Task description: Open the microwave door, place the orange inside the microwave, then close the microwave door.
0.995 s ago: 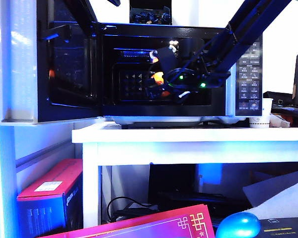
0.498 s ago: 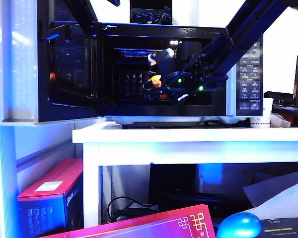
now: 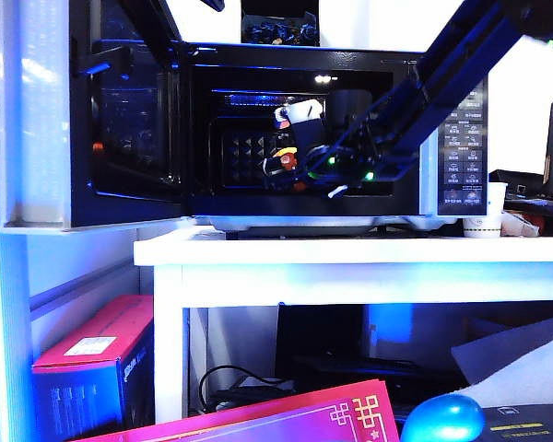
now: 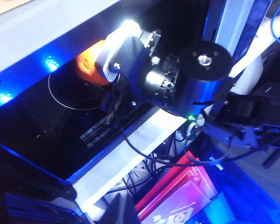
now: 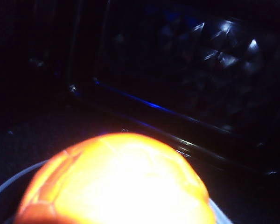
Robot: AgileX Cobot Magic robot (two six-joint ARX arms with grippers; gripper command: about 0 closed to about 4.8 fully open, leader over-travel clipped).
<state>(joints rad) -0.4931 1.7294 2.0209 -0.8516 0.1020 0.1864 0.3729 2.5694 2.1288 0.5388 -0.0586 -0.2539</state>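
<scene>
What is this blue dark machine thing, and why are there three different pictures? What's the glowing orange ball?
It is a robot with two arms, and each ends in a pinching tool. One picture is from a camera standing in front; the other two come from small cameras on the arms' wrists.

The big black box is a microwave on a white table. The microwave door is swung open to the left.

The right tool has reached inside the microwave with the orange. Its camera is so close that the orange fills the lower part of the picture and glows. It sits between the tool's fingers, over the round glass plate.

The left tool is barely in any picture; its camera just watches from beside.
</scene>
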